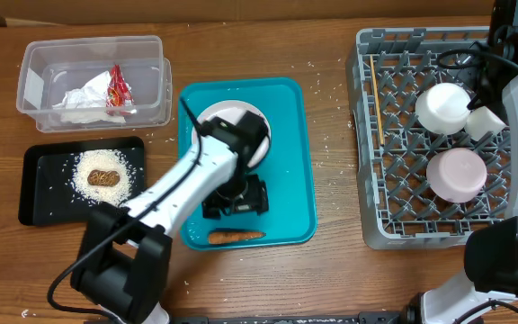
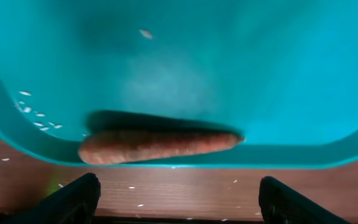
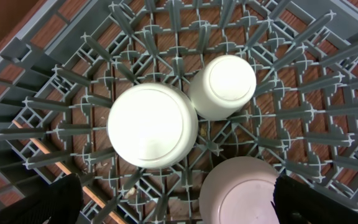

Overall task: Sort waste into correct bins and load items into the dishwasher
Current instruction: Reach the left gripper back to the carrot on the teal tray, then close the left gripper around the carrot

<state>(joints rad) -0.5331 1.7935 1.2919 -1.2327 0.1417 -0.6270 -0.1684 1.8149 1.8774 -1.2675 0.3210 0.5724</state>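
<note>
While your left arm reaches over the teal tray (image 1: 295, 180), its left fingers (image 2: 73, 198) stand spread wide with nothing between them. They hover above the tray just inside its near rim. The small orange carrot (image 2: 157, 144) lies on its side inside the tray, against that rim, clear of both fingertips. A few rice grains sit near its blunt end. Farther up the same tray you have the large white plate (image 1: 232, 110), partly hidden under the arm.

Your right fingers (image 3: 48, 202) are also spread wide and hold nothing, hanging over the grey dish rack (image 1: 367, 180). Among the pegs below them sit an upturned white bowl (image 3: 153, 124), the small white cup (image 3: 224, 86) touching it, and a second upturned bowl (image 3: 241, 190) close by. The wooden chopsticks (image 1: 378, 112) lie along the rack's left side.

At the far left, the clear tub (image 1: 34, 54) holds crumpled napkins (image 1: 84, 97) and the red-and-white wrapper (image 1: 118, 87). Just in front of it, the black tray (image 1: 39, 198) carries a pile of rice (image 1: 84, 184) with the brown oval piece (image 1: 104, 176) on top.
</note>
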